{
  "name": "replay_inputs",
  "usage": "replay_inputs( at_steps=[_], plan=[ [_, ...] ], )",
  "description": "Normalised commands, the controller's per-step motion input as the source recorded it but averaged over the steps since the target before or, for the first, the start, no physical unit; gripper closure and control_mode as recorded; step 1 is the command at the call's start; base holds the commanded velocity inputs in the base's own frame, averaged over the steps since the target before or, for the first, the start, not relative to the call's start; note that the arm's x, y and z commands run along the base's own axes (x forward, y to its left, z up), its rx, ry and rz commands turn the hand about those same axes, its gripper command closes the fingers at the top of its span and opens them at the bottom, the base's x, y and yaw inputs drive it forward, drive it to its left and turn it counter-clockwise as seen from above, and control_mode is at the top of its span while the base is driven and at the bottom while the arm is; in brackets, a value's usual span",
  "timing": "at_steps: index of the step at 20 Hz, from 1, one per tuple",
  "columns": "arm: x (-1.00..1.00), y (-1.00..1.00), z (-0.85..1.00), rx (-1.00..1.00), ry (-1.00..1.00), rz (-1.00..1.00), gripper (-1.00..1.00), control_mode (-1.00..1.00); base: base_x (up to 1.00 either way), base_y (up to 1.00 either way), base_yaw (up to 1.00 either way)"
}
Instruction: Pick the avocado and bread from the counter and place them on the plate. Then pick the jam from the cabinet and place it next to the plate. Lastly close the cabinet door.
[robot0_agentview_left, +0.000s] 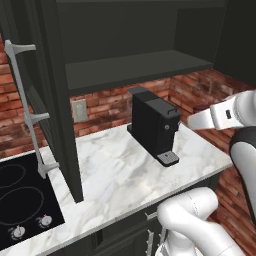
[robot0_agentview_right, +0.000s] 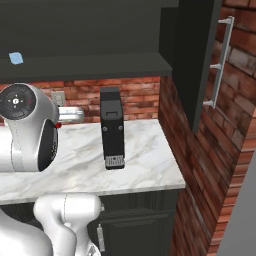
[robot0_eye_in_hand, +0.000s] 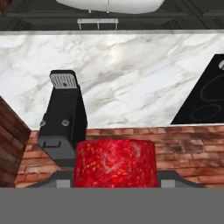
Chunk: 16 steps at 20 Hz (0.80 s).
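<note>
One open cabinet door (robot0_agentview_left: 35, 100) at left of the left base view, one cabinet (robot0_agentview_left: 135, 50) with light-blue item on shelf, one coffee machine (robot0_agentview_left: 155, 125) mid-counter (robot0_agentview_left: 110, 175); one jam (robot0_eye_in_hand: 114, 162) jar, lower centre of hand view, clamped between the gripper (robot0_eye_in_hand: 114, 181) jaws.

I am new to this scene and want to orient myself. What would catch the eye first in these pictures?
In the hand view, the red jam sits between the tips of the pincer, close to the camera. Next comes the black coffee machine, standing on the white marble counter against the brick wall. Above it, the dark cabinet is open, with the cabinet door swung out at the left.
</note>
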Motion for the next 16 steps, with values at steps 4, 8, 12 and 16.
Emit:
replay_inputs(
  at_steps=[4,8,12,16],
  plan=[
    [0.0,0.34,-0.38,0.0,0.03,0.01,1.0,-1.0,0.0,0.0,0.0],
    [-0.04,0.05,-0.1,0.0,0.0,0.0,1.0,-1.0,0.0,0.0,0.0],
    [0.0,0.0,0.0,0.0,0.0,0.0,1.0,-1.0,0.0,0.0,0.0],
    [0.0,0.0,0.0,0.0,0.0,0.0,1.0,-1.0,0.0,0.0,0.0]
  ],
)
